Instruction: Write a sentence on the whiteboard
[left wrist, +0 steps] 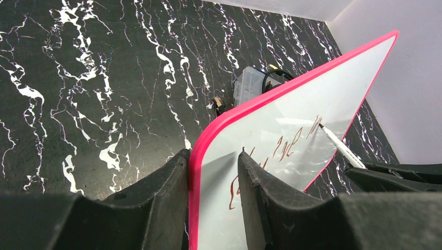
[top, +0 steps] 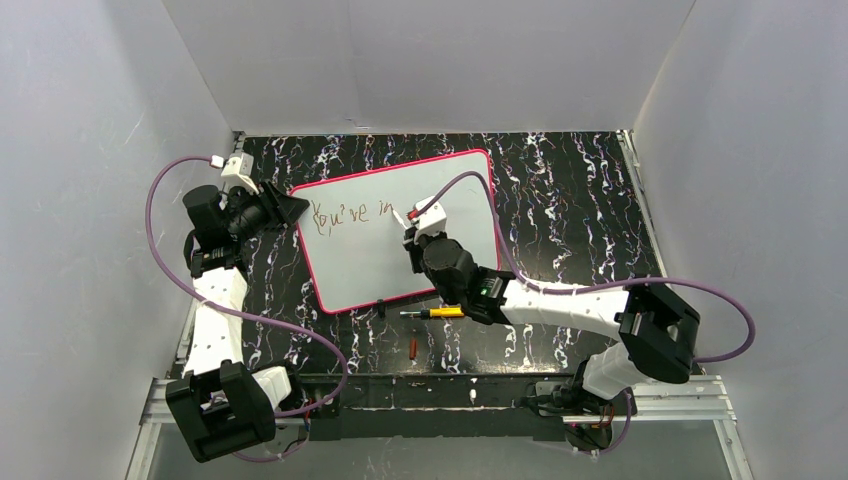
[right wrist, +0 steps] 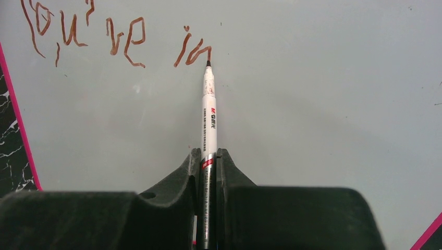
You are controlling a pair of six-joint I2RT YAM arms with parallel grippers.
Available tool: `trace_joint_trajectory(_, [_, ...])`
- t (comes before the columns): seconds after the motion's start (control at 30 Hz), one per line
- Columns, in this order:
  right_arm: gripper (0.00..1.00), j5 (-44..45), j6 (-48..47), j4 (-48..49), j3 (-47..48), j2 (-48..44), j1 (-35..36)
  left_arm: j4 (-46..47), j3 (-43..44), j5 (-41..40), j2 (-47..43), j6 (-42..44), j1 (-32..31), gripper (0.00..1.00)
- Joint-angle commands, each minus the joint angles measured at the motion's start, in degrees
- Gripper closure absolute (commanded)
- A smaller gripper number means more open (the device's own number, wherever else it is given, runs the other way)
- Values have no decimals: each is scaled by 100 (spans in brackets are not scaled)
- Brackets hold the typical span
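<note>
Loosely looped reddish sentence (right wrist: 112, 44) crosses the glossy, pink-rimmed whiteboard (right wrist: 312, 130).

The whiteboard (top: 365, 262) is white with a pink-red rim, and the sentence (top: 352, 214) on it is reddish-brown. The marker (right wrist: 209, 114) is white with a dark tip and a red band. The table (top: 580, 220) is black, veined white like marble. At 6 o'clock of the board lie a yellow-and-black pen (top: 438, 312) and a small red piece (top: 414, 347).

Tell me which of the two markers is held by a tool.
The white marker, clamped in the right tool with its tip on the whiteboard. The yellow marker lies loose on the table, beside the board's near edge.
</note>
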Motion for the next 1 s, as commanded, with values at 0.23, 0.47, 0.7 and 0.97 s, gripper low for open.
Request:
trace_joint_trajectory(0.23, [99,134,158,15,-117,-185,16,1,16,234,-183,24,-34,64])
trace_joint_trajectory(0.47, [99,326,-51,183,198,-45,8,9,7,242,-183,11,-36,64])
trace_joint_trajectory(0.7, [99,411,-152,267,358,41,-60,11,7,251,-179,8,-36,64])
trace_joint_trajectory(0.97, [99,485,10,80,229,-20,-80,18,15,244,-184,14,-36,64])
